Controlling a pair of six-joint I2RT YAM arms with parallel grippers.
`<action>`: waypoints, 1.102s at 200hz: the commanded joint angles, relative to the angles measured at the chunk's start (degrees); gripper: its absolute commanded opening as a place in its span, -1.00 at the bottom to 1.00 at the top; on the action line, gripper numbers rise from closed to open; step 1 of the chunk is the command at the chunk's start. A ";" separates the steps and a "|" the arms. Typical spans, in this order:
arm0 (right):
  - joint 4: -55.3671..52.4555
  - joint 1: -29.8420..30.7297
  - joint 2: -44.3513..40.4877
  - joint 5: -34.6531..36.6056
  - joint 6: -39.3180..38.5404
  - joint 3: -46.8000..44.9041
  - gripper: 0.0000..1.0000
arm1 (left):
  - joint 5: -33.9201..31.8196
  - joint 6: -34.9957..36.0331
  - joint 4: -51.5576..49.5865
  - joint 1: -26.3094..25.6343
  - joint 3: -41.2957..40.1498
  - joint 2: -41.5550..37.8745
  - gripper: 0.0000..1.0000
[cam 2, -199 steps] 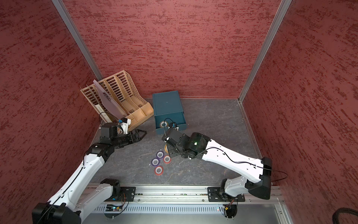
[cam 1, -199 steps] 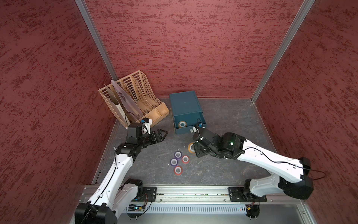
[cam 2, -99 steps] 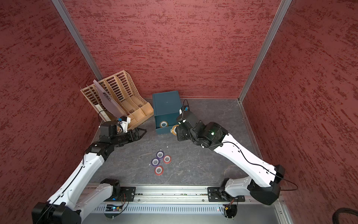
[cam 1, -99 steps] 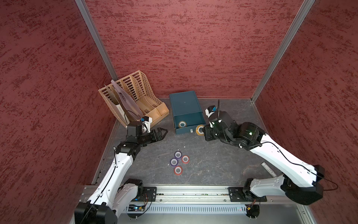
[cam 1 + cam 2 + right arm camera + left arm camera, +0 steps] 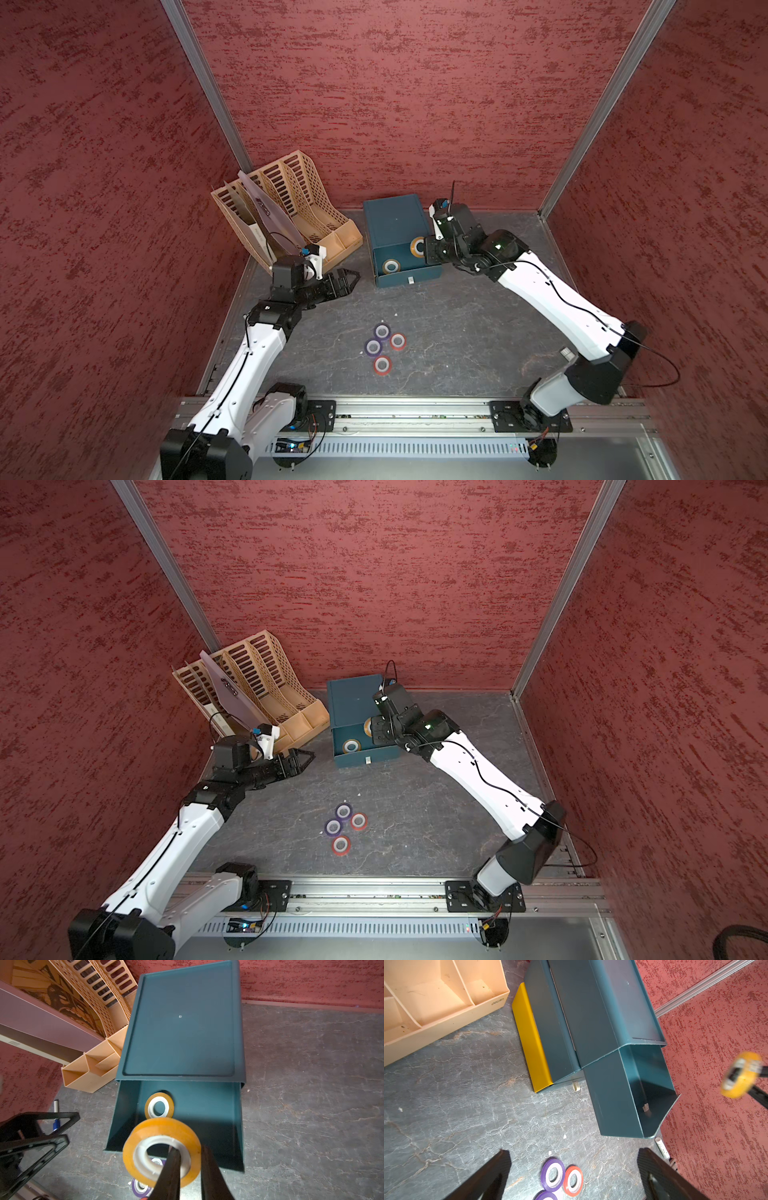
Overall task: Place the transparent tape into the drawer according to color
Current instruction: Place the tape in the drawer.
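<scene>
Tape pairs (image 5: 343,811): purple (image 5: 382,331) (image 5: 373,347), red (image 5: 397,341) (image 5: 382,365), orange (image 5: 390,266) (image 5: 414,245); right gripper (image 5: 190,1150) pinches orange, left gripper (image 5: 574,1151) seemingly wide.

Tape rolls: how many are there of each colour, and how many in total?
Orange-yellow tape rolls: 2, one lying in the drawer, one held by the right gripper
Purple tape rolls: 2
Red tape rolls: 2
Total: 6

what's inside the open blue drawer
One orange tape roll lies flat on the floor of the drawer. A second orange roll hangs above it, pinched in the right claw, not inside yet. The back of the drawer, under the cabinet top, is covered.
</scene>
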 commanded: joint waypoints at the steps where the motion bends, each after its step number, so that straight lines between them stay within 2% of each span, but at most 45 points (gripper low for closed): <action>1: 2.17 -1.80 1.43 -2.60 -1.12 1.18 -1.00 | 0.72 -0.25 1.15 0.20 1.86 0.30 0.99; 54: 1.41 -2.82 4.99 -4.62 -0.92 1.21 -1.00 | 0.94 -0.15 2.34 0.20 3.82 2.34 0.99; 95: 0.71 -2.83 5.62 -5.21 -1.14 1.83 -0.42 | 1.28 0.38 2.66 0.02 7.63 5.32 0.99; 159: 1.16 -2.92 4.36 -5.88 -1.01 1.93 -0.06 | 2.01 0.35 4.80 -1.87 13.63 11.36 0.99; 178: 1.41 -2.83 3.37 -7.43 -0.92 1.84 0.25 | 2.65 0.91 4.63 -2.48 16.63 14.34 0.99; 209: 1.42 -1.77 0.31 -7.61 -1.32 0.39 0.95 | 3.35 1.33 4.31 -3.31 21.69 19.11 0.99; 220: 1.26 -1.06 -1.11 -7.44 -1.64 -0.28 0.97 | 3.13 1.54 3.82 -3.70 23.56 20.94 0.99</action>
